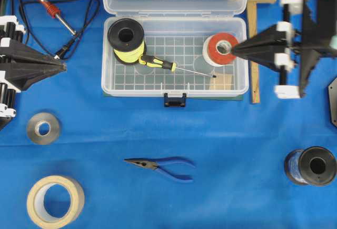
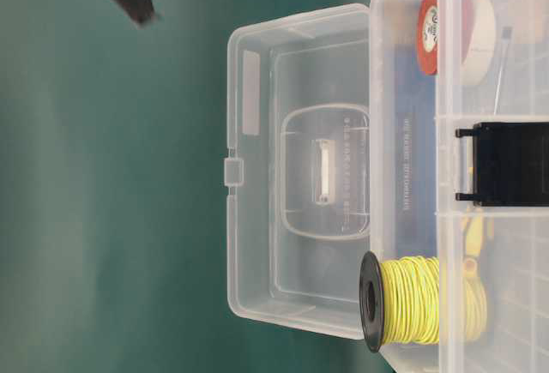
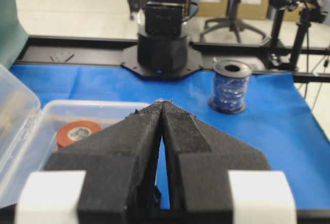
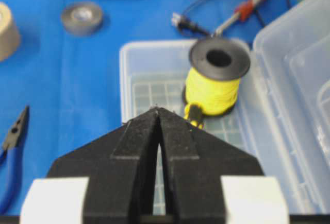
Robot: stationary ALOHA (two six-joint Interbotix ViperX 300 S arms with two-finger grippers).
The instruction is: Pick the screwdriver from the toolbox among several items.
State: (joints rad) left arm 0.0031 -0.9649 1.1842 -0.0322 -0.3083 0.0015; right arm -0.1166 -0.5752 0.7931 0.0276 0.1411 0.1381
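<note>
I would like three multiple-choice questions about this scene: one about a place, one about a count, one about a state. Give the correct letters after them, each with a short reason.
1. Where do the blue pliers lie?
A. inside the clear box
B. on the blue cloth, in front of the box
C. on the box lid

2. How many things rest in the clear box?
A. two
B. four
C. six

3. How is the right tool now?
A. shut, holding nothing
B. wide open
C. shut on the screwdriver

Answers:
1 B, they lie outside, below the latch in the overhead view.
2 B: yellow wire spool, screwdriver, red tape roll, tan block.
3 A, its tips meet, nothing between them.
</note>
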